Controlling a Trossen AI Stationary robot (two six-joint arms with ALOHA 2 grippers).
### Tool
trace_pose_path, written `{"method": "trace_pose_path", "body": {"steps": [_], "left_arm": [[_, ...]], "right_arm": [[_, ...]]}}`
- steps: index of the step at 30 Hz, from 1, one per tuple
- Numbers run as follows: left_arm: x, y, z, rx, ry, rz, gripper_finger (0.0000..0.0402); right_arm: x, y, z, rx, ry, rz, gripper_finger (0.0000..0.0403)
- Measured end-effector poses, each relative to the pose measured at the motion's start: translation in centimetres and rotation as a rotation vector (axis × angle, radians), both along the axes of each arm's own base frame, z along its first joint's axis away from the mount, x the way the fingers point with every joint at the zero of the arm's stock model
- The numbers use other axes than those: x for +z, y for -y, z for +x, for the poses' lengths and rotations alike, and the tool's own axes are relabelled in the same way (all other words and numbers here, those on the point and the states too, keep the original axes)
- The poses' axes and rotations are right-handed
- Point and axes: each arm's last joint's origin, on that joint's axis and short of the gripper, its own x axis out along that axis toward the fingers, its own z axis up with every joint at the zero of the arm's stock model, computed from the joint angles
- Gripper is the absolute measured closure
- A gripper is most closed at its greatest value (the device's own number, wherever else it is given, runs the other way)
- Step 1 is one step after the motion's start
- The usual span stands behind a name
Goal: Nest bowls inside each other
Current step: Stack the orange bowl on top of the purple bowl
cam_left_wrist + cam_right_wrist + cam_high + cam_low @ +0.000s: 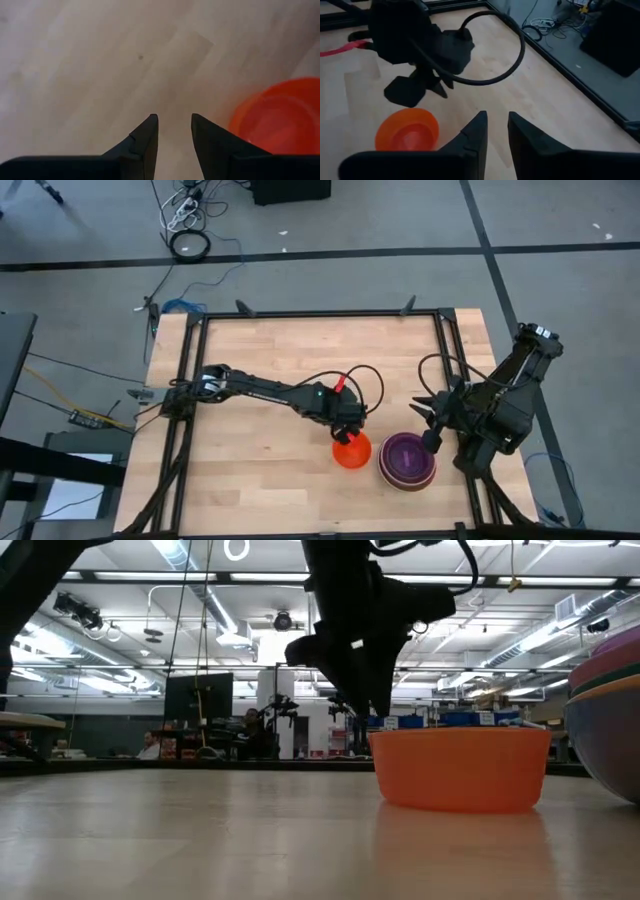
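Note:
An orange bowl [351, 451] [460, 770] stands upright on its base on the wooden table, near the front middle. Just right of it sits a stack of nested bowls [407, 460] [608, 730] with a purple one innermost. My left gripper [347, 434] [174, 117] hangs open, pointing steeply down over the table right at the orange bowl's [280, 117] far-left rim, with nothing between its fingers. My right gripper [420, 412] [497, 116] is raised beyond the stack, its fingers a little apart and empty, facing the orange bowl [407, 131].
A black metal frame [320, 313] runs around the table top. Bare wood lies to the left of the orange bowl and along the far half. The left arm's looped cable [515, 45] hangs above the table's middle.

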Motion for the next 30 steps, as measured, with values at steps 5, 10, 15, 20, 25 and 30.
{"method": "trace_pose_path", "body": {"steps": [5, 10, 15, 20, 25, 30], "left_arm": [[0.0, 0.4, -0.1, 0.009, -0.003, -0.062, 0.0267], [-0.1, 0.9, -0.1, -0.007, -0.011, -0.164, 0.0259], [-0.1, 1.5, -0.1, -0.026, -0.009, -0.177, 0.0253], [-1.1, 1.8, 0.3, -0.044, -0.015, -0.211, 0.0248], [-2.1, 2.0, 0.8, -0.049, -0.019, -0.217, 0.0247], [-3.6, 2.0, 1.2, -0.061, -0.033, -0.194, 0.0247]], "right_arm": [[0.0, 0.0, 0.0, 0.006, -0.002, -0.004, 0.0331], [0.0, -0.1, 0.1, 0.006, 0.001, -0.001, 0.032], [0.0, -0.1, 0.1, 0.007, 0.003, 0.0, 0.0308], [0.0, -0.2, 0.1, 0.011, 0.005, 0.004, 0.0295], [0.0, -0.2, 0.2, 0.015, 0.005, 0.011, 0.0285], [0.0, -0.3, 0.2, 0.015, 0.006, 0.015, 0.0281]]}}
